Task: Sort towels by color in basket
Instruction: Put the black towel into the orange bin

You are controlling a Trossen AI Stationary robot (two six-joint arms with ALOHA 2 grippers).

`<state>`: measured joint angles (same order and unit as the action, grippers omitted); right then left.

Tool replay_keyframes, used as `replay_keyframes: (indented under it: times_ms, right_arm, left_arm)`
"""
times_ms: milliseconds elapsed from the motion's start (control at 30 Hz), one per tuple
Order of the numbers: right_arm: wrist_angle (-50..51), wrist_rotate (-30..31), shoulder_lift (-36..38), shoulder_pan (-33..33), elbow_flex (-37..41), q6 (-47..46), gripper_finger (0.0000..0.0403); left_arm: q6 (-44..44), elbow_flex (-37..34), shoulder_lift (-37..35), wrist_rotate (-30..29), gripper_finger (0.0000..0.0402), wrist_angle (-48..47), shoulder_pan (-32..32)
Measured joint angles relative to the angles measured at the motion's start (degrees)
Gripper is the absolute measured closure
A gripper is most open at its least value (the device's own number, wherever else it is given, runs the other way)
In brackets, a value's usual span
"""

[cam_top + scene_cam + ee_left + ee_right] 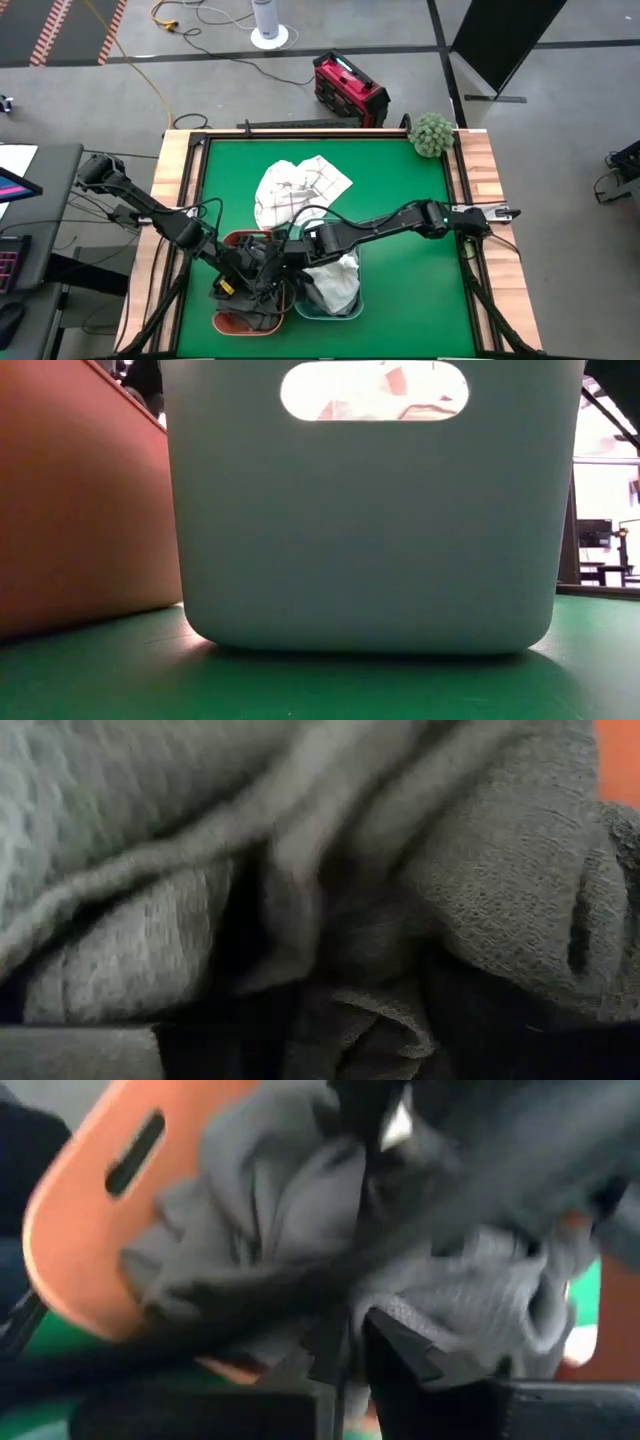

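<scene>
Grey floor (560,80) (yellow cable (150,75) trailing), red toolbox (348,88).

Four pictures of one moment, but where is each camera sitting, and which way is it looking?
High view: above the table, looking straight down; both arms reach into the orange basket.
Low view: at tabletop height, facing the pale basket; no arm shows.
Left wrist view: on the left arm, pressed against grey towels.
Right wrist view: on the right arm; right pincer at the grey towels.
Shared: high and right wrist views both show the orange basket.
</scene>
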<state>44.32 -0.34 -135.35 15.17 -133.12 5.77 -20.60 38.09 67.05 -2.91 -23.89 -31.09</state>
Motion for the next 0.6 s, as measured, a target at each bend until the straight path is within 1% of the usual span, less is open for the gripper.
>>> replay_keyframes:
  times_ms: [167,300,367,433,500,600]
  right_arm:
    - [-4.3,0.0,0.0,0.2,0.0,1.7,0.0350]
    - [-3.7,0.0,-0.1,0.2,0.0,2.2,0.0364]
    - [-4.1,0.1,-1.4,-0.2,0.0,2.3,0.0372]
    - [-2.2,0.6,-2.3,-0.5,0.3,2.3,0.0377]
    - [-3.3,2.0,-4.0,-0.6,0.2,2.2,0.0379]
    - [-3.2,3.4,-4.6,-0.8,0.3,2.3,0.0376]
  left_arm:
    - [0.0,0.0,0.0,-0.3,0.0194,0.7,0.0]
    - [0.1,0.3,0.0,-0.3,0.0194,0.4,0.0]
    - [0.7,1.2,0.0,-0.4,0.0194,-0.4,0.0]
    - [1.2,2.3,-0.3,-0.6,0.0194,-1.6,0.0]
    - [1.2,2.7,-1.0,-0.6,0.0194,-2.6,0.0]
    - [1.1,2.9,-1.8,-0.7,0.0194,-3.7,0.0]
